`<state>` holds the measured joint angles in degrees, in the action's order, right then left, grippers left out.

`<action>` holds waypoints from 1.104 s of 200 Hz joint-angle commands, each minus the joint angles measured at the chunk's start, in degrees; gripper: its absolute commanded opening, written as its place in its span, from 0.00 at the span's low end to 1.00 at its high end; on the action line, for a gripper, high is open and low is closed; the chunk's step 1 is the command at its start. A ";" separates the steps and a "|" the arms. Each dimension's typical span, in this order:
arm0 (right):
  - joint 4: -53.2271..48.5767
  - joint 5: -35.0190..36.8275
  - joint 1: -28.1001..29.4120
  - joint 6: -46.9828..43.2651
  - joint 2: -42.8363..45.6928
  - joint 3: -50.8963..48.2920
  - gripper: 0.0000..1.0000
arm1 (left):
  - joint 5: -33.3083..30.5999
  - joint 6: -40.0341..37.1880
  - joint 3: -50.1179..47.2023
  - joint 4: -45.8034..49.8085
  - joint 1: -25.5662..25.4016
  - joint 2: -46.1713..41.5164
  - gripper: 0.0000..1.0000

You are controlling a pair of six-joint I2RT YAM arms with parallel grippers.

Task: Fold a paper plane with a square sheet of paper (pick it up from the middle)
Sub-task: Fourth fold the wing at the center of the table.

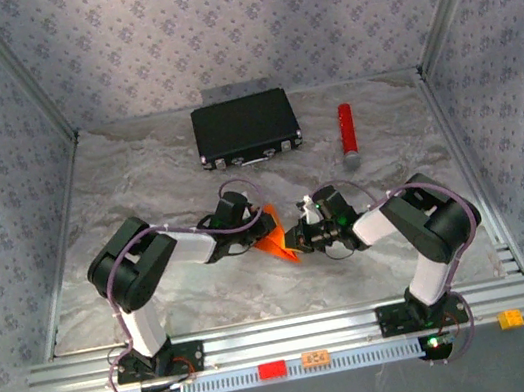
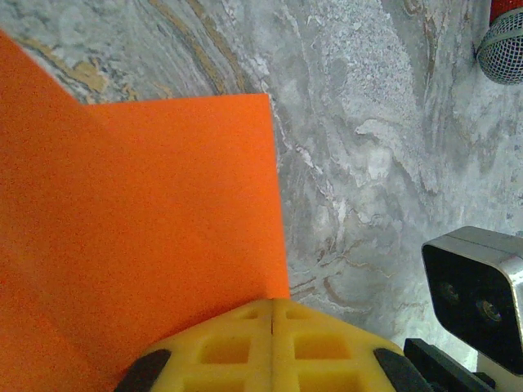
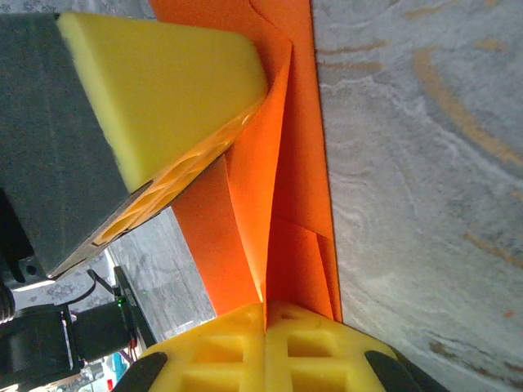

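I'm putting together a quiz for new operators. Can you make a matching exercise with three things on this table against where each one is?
Things:
1. black case
2. red cylinder
3. orange paper

Places:
A. pinched between the left gripper and the right gripper, both shut on it
B. far side of the table, right of the middle
C. far side of the table, about the middle

Pairs: 1-C, 2-B, 3-A

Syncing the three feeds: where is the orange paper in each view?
Top external: orange paper at centre, between left pincer and right pincer.
Left wrist: left half, running into the shut left pincer.
Right wrist: creased strip down the middle, pinched in the right pincer.
Shared landmark: marbled grey tabletop.
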<state>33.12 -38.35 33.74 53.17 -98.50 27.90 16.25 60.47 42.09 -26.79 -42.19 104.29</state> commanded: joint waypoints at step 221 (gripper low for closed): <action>-14.72 4.34 2.79 -4.18 7.50 -5.53 0.15 | 0.27 -1.28 -0.69 2.02 -0.39 1.51 0.05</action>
<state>27.79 -34.65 35.68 50.37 -92.23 24.95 16.49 60.03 42.09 -26.81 -42.19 104.36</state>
